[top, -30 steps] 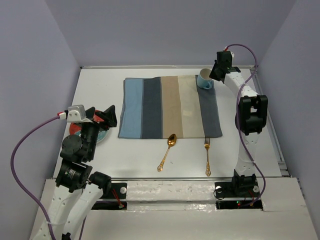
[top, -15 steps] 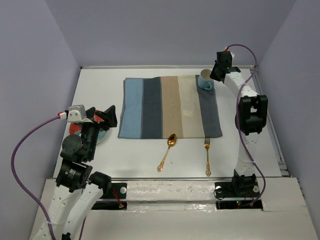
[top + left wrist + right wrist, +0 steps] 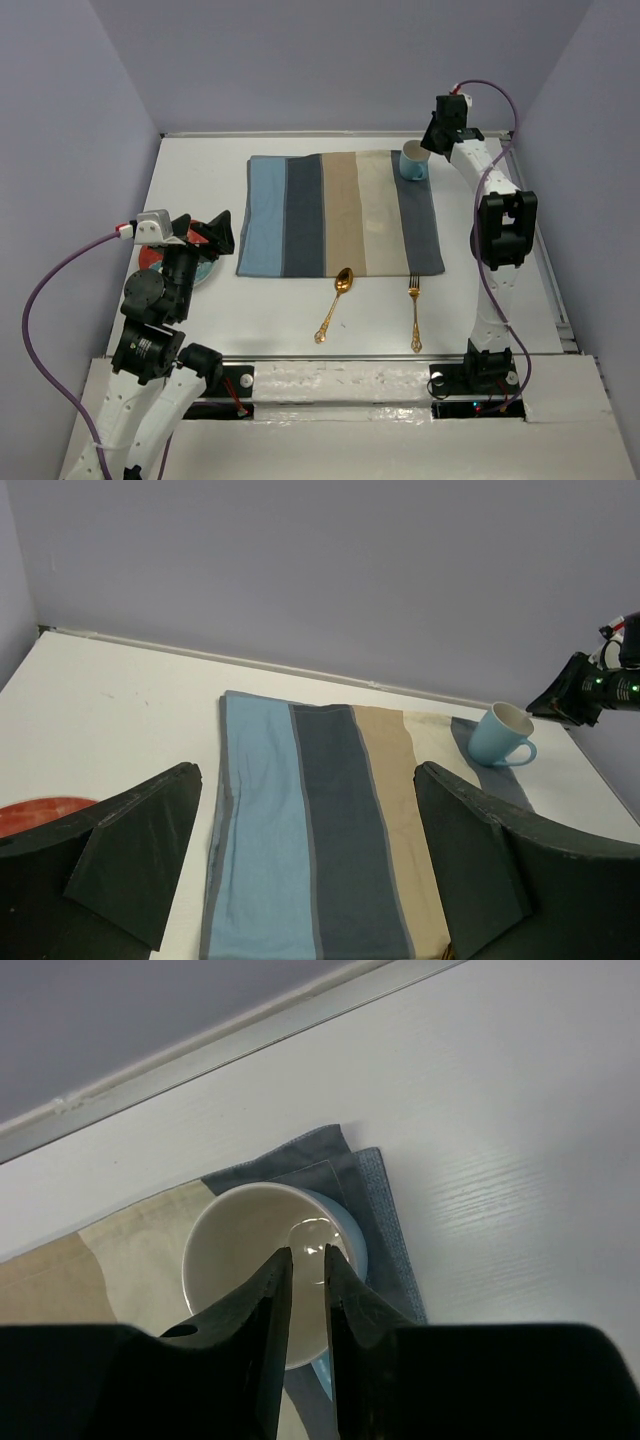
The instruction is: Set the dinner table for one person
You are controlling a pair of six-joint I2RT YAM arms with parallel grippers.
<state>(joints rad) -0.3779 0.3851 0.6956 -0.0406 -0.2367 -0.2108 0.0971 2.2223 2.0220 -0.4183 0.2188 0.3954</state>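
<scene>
Bench (image 3: 200,170) is spreading white under everything, running from the arm bases (image 3: 480,372) out to the back wall (image 3: 330,60). Far left: left claw (image 3: 214,233) is hanging released, fingers (image 3: 130,850) gaping wide, beside a red plate (image 3: 150,258) sitting near the bench's left edge. Striped placemat (image 3: 340,213) is lying flat mid-bench. Gold spoon (image 3: 335,292) and gold fork (image 3: 414,312) are lying on bare bench just nearer than the placemat, spoon slanting, fork straight, well apart. Blue mug (image 3: 413,160) is standing upright on the placemat's far right corner, on its grey end stripe. Right claw (image 3: 428,147) is hovering over the mug, fingers (image 3: 255,1310) nearly meeting with a thin gap, a sliver of blue showing low in that gap; cannot tell whether it is pinching the handle (image 3: 527,751) or gripping nothing
</scene>
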